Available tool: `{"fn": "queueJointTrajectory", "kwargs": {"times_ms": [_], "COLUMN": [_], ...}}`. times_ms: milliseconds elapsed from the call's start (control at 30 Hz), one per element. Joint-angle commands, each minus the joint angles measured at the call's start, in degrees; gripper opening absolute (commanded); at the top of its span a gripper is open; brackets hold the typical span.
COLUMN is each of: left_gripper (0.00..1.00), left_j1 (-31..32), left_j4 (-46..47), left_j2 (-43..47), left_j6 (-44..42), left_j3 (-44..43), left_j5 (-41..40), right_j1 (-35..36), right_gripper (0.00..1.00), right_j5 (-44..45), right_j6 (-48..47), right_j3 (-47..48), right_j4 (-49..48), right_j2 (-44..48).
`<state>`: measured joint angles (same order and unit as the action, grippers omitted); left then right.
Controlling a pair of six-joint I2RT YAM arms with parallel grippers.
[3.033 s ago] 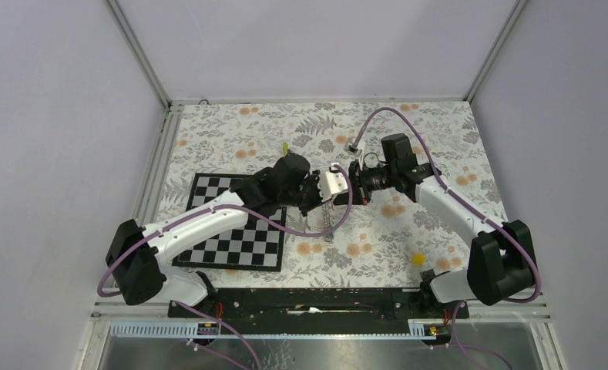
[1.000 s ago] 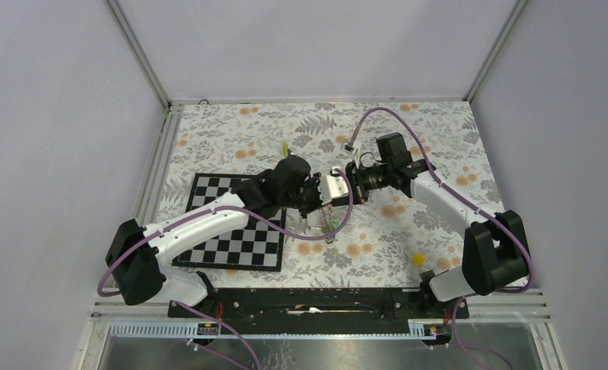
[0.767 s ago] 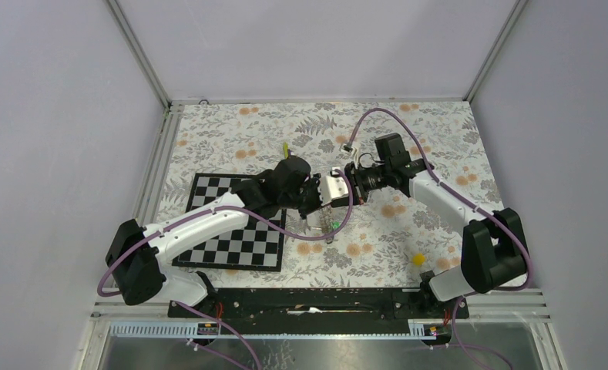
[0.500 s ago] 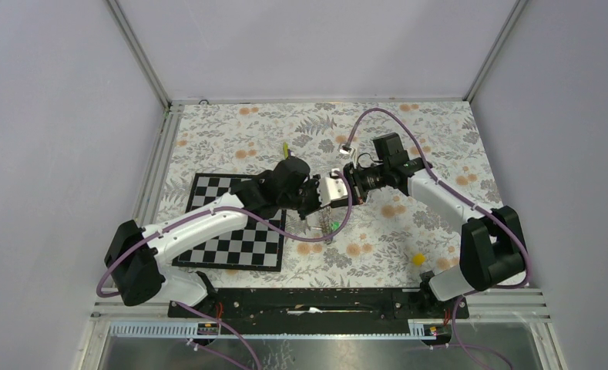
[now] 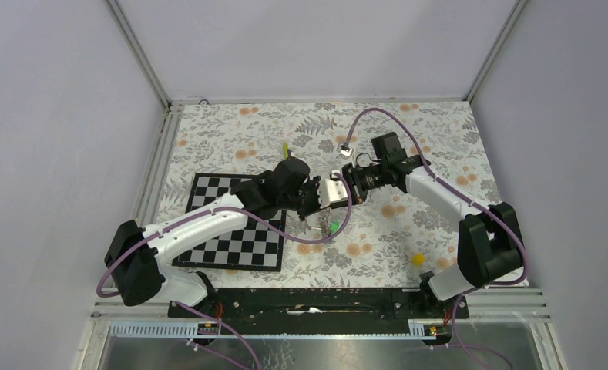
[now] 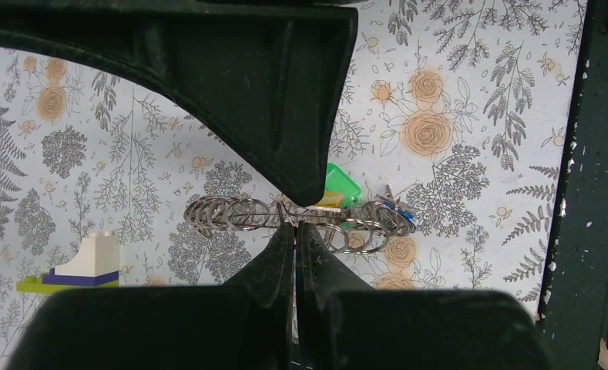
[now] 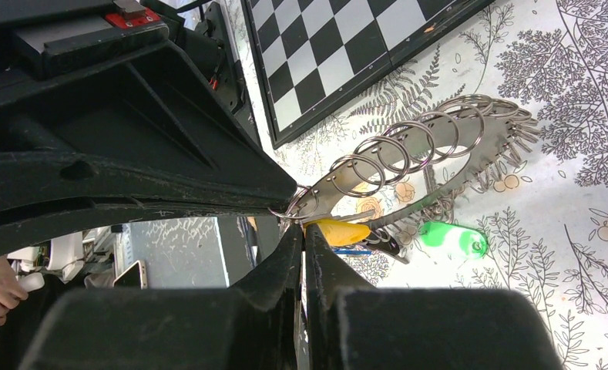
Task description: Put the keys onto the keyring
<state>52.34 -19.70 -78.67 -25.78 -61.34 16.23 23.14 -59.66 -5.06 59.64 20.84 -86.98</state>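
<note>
since three seconds back the right arm has drawn its elbow inward and its wrist closer to the left one. nearest, a small yellow piece (image 5: 418,259) lies alone on the flowered surface (image 5: 439,131); whether it is a key i cannot tell. beyond the chessboard (image 5: 239,248) the two tools meet. the left tool (image 6: 295,223) is pinched fully closed on the keyring (image 6: 231,213). the right tool (image 7: 300,230) is all but closed on the keyring's end, the yellow key (image 7: 339,230) just beside its tips. the green key (image 6: 340,185) and blue key (image 6: 397,212) hang at the ring. this looks like the threading step; next, the wire's gap must be worked open.
</note>
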Motion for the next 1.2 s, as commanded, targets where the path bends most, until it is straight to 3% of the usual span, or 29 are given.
{"fn": "queueJointTrajectory", "kwargs": {"times_ms": [0,1167], "left_gripper": [0.0,0.0], "left_j1": [1.5,3.9], "left_j4": [2.3,-2.8], "left_j2": [3.2,1.7], "left_j6": [-0.7,-5.4], "left_j3": [-0.8,-1.3], "left_j5": [6.9,12.1], "right_j1": [-0.3,-0.3], "right_gripper": [0.0,0.0], "right_j5": [3.0,7.4], "right_j6": [-0.6,-1.6], "right_j3": [3.1,6.5], "right_j4": [-1.5,3.3], "right_j2": [-0.9,-3.5]}}
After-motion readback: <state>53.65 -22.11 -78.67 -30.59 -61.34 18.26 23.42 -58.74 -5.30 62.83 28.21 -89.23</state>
